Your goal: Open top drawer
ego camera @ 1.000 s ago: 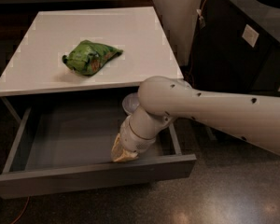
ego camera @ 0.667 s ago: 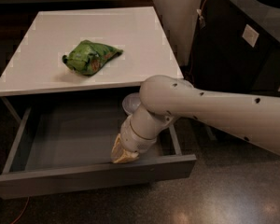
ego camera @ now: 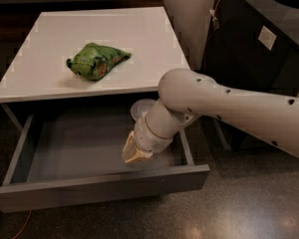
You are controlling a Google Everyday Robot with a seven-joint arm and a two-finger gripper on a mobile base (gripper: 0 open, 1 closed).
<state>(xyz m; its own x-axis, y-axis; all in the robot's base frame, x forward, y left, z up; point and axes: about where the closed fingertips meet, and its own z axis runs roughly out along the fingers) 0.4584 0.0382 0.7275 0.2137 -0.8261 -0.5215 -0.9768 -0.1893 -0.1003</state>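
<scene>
The top drawer [ego camera: 89, 190] is a wide, shallow grey drawer with a plain flat front. It stands pulled far out from under the white cabinet top [ego camera: 50, 78], and its grey inside shows. My white arm reaches in from the right. My gripper [ego camera: 135, 153] hangs down inside the drawer, near its front right part, just behind the front panel. The wrist hides part of the drawer floor. The two lower drawers are out of view.
A crumpled green bag [ego camera: 97, 59] lies on the white cabinet top. A pale round thing [ego camera: 141, 108] shows at the drawer's back right. A black cabinet [ego camera: 259, 49] with a round opening stands to the right. An orange cable [ego camera: 20, 222] lies on the dark floor.
</scene>
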